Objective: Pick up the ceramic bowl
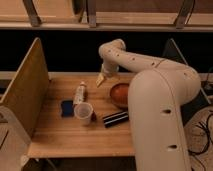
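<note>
The ceramic bowl (pixel 119 94) is round, shallow and glossy reddish-brown. It sits on the wooden table (pixel 60 135) toward the right, and my arm hides its right part. My gripper (pixel 102 79) hangs above the table's back middle, just up and left of the bowl and apart from it. A small translucent whitish cup (pixel 83 113) stands left of the bowl near the table's middle.
A white bottle (pixel 79 93) lies on the table behind the cup. A blue object (pixel 67 107) lies left of the cup. A dark striped object (pixel 115 119) lies in front of the bowl. A wooden side panel (pixel 25 85) stands at the left edge.
</note>
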